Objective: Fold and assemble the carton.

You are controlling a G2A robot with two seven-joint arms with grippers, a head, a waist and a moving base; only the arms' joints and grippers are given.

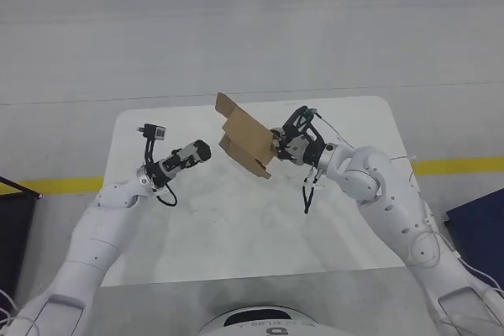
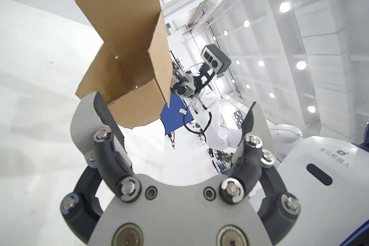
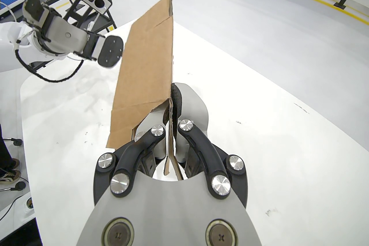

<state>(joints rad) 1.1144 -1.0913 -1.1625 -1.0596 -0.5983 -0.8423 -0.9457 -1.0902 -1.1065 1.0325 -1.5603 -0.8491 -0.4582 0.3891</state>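
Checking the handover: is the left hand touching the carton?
Apart. The top view shows bare table between the left hand and the carton.

carton (image 1: 246, 139) | plain brown cardboard, half-opened into a hollow sleeve, end flaps sticking out unfolded | held aloft and tilted above the far middle of the white table (image 1: 235, 227) | one wall pinched in the right gripper (image 3: 172, 94)

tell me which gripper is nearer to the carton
Right. The right gripper is shut on an edge of the carton, holding it above the table. The left gripper is open and apart from the carton's other side, not touching it.
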